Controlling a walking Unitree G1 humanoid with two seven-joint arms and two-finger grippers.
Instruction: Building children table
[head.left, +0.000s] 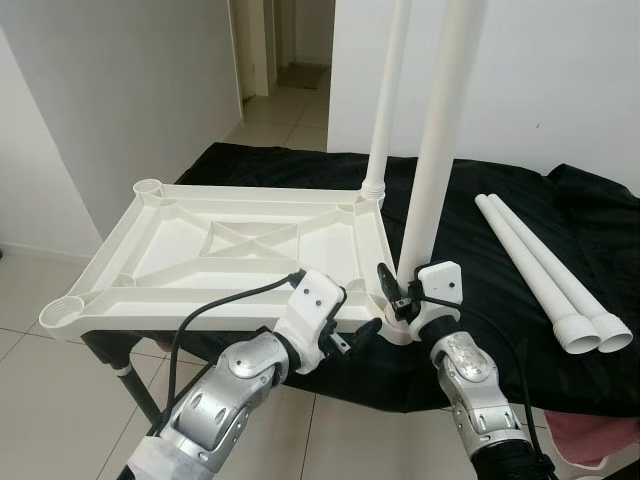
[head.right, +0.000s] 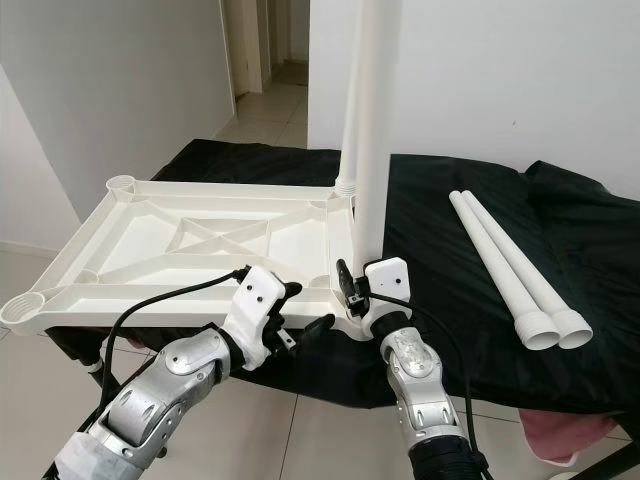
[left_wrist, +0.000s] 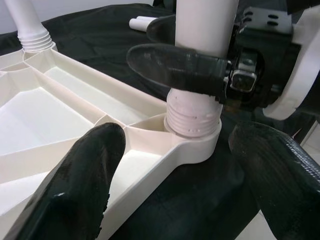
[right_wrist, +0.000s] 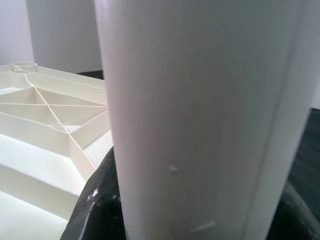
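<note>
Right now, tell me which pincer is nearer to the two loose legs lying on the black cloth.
Right. The right pincer grips the upright leg at the tabletop's near corner, beside the loose legs. The left pincer, open, sits farther left in front of the tabletop's near edge.

One upturned tabletop (head.left: 200, 240), two fitted legs (head.left: 432, 150), two loose legs (head.left: 540, 265).

An upright white leg (head.right: 372, 130) is gripped by the right gripper (head.right: 352, 290) at the upturned tabletop (head.right: 190, 240) corner
</note>
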